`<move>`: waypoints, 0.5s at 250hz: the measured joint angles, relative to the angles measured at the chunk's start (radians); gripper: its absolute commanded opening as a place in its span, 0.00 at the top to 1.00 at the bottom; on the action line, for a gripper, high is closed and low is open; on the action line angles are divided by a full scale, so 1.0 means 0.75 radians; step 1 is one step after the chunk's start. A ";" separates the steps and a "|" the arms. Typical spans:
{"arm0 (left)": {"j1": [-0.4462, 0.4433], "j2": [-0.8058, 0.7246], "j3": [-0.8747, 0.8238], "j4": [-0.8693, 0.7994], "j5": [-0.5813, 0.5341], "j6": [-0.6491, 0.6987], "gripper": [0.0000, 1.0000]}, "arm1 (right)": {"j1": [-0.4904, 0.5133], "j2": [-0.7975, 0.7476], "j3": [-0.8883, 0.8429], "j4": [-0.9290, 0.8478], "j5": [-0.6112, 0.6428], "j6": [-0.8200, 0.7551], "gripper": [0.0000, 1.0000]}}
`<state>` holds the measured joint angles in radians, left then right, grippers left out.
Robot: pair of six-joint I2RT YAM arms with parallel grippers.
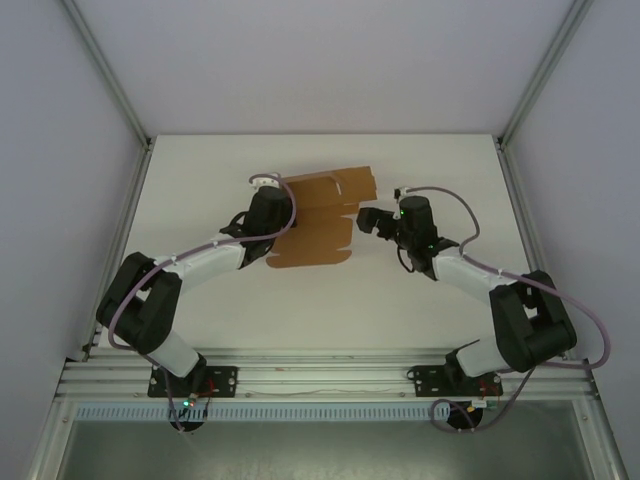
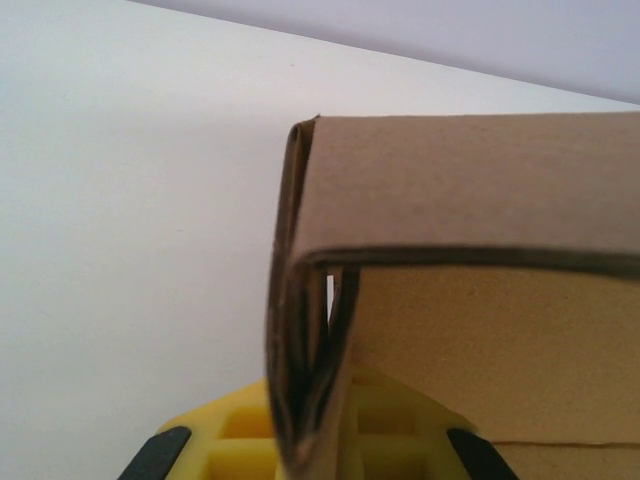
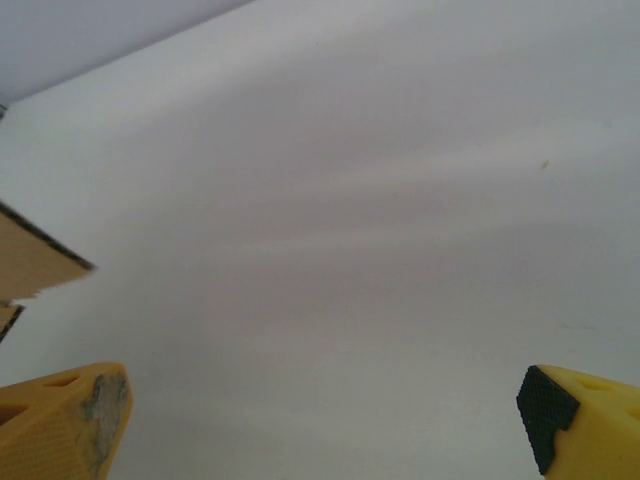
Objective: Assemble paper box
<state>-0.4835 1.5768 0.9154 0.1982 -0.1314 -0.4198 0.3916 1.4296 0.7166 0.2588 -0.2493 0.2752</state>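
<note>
Two arms meet over the white table (image 1: 430, 180), one on either side of the paper box (image 1: 318, 228). The box lies near the table's middle, a little toward 12 o'clock, as a brown cardboard sheet that is only partly folded. Its broad panel is flat on the surface, and flaps and a slotted tab point toward 12 and 1 o'clock. It forms no closed compartment, and nothing can be seen lying on or in it.

The left gripper (image 1: 280, 222) is at the box's 9 o'clock edge. In the left wrist view its yellow fingers (image 2: 240, 440) are pressed together on a doubled-over cardboard wall of the paper box (image 2: 480, 200). The folded layers stand upright in the pinch, and another panel bends away toward 3 o'clock above it. The table (image 2: 120, 200) lies bare toward 9 o'clock.

The right gripper (image 1: 367, 220) hangs just beside the box's 3 o'clock edge with its jaws spread wide and nothing between them. In the right wrist view, the right gripper (image 3: 320, 430) has one finger at each lower corner, and a cardboard corner of the paper box (image 3: 30, 262) pokes in at 9 o'clock, clear of both fingers, over the table (image 3: 360, 200).
</note>
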 measured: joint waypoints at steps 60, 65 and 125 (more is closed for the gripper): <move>0.000 0.000 -0.001 -0.001 0.002 0.003 1.00 | 0.001 0.001 0.007 0.006 -0.032 -0.033 0.00; 0.000 0.000 -0.001 -0.001 0.002 0.003 1.00 | 0.001 0.002 0.008 0.006 -0.033 -0.036 0.00; -0.010 0.001 -0.010 -0.001 0.010 0.012 1.00 | 0.044 0.054 0.095 0.016 -0.017 -0.105 0.00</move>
<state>-0.4908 1.5772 0.9081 0.1978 -0.1242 -0.4110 0.4248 1.4704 0.7876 0.2707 -0.2623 0.1963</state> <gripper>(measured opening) 0.080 0.996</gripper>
